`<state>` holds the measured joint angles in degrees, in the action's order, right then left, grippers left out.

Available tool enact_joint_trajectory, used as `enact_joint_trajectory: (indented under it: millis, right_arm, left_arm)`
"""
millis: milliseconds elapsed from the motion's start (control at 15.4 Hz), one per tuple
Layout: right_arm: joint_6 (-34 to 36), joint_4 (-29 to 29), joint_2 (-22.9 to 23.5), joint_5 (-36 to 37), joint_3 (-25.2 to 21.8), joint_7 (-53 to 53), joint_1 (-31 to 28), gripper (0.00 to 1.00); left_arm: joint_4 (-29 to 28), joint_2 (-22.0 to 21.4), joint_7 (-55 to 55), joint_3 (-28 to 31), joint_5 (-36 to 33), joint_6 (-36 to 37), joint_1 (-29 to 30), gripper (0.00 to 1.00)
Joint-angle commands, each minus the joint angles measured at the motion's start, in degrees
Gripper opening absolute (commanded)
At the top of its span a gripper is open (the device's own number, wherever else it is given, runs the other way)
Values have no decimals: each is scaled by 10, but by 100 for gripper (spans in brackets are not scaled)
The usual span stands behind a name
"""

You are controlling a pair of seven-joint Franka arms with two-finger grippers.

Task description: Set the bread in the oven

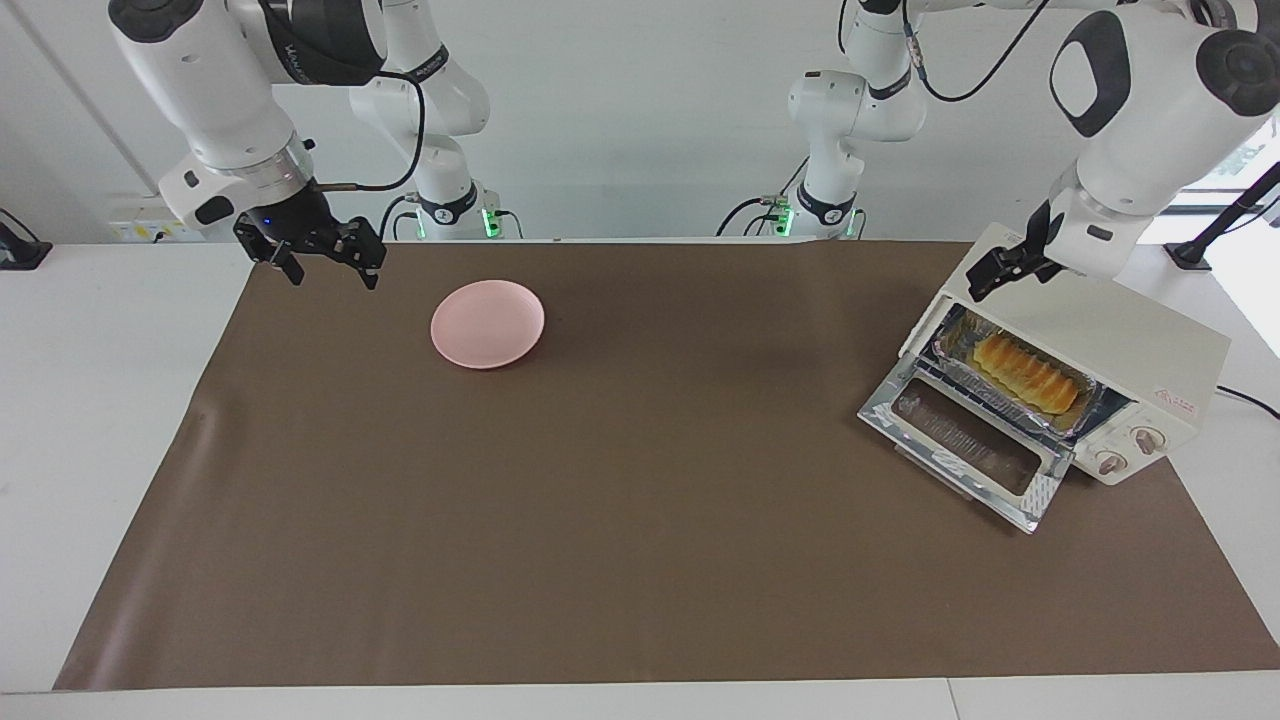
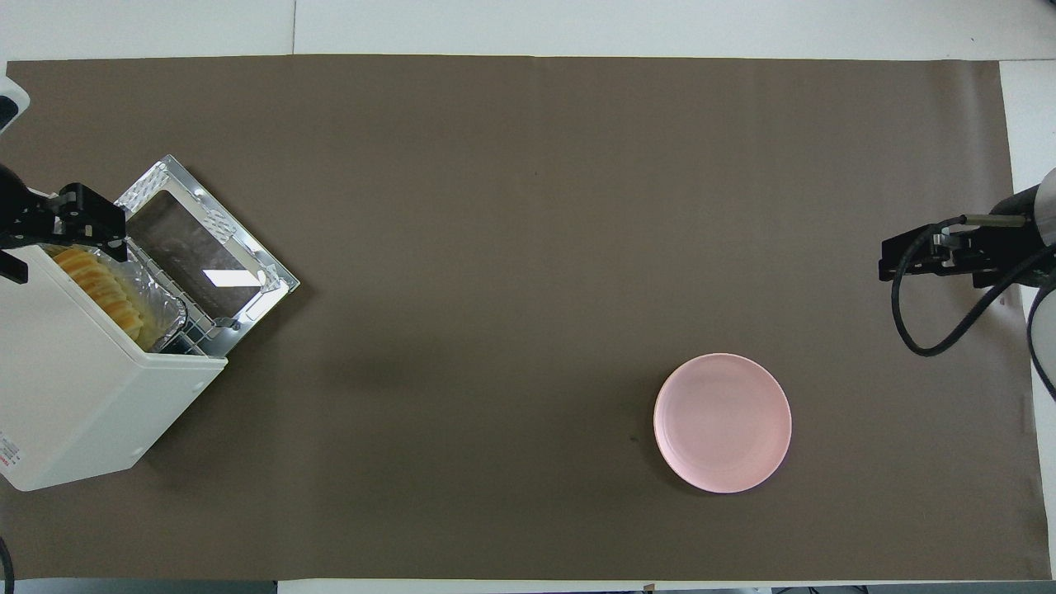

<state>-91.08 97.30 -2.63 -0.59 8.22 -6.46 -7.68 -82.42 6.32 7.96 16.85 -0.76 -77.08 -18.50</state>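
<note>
In the facing view, the bread (image 1: 1026,373) is seen lying in a foil tray (image 1: 960,337) on the rack inside the oven (image 1: 1150,350), below the left gripper (image 1: 1003,267) and a little toward the open door (image 1: 965,440). The left gripper is raised over the oven's top edge with its jaws spread wide and nothing held between them. The door is dropped flat onto the brown mat (image 1: 640,520). The right gripper (image 1: 320,262) is held over the mat's corner at the right arm's end of the table, jaws apart and empty; that arm is judged to be waiting. A pink plate (image 1: 488,323) lies bare on the mat, just beside and below the right gripper. A small red mark is visible on the oven's side, and lettering runs along the right arm's dark link, but neither can be read.

In the overhead view, the bread (image 2: 97,285) shows at the oven's (image 2: 91,396) mouth, directly under the left gripper (image 2: 49,239). The right gripper (image 2: 949,247) is seen at the mat's edge, well apart from the plate (image 2: 723,422). A red-printed label at the oven's corner is too small to read.

The placing is judged done. Only closing the door may be left.
</note>
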Motion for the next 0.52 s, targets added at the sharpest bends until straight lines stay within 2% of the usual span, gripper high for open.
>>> enact_joint_trajectory:
  millis: [0,130,195,454]
  right_arm:
    - [10,-1,-6,9,5,7,-6,100]
    - [10,-1,-6,9,5,7,-6,100]
    - [10,-1,-6,9,5,7,-6,100]
    - [10,-1,-6,9,5,7,-5,100]
  left_arm:
    - [-65,-67,-53,-96,3,-2,75,100]
    - [-71,-74,-85,-103,2,3,80,100]
    - [-91,-93,-81,-111,3,2,87,100]
    - [-86,-90,-88,-132,3,-12,93,100]
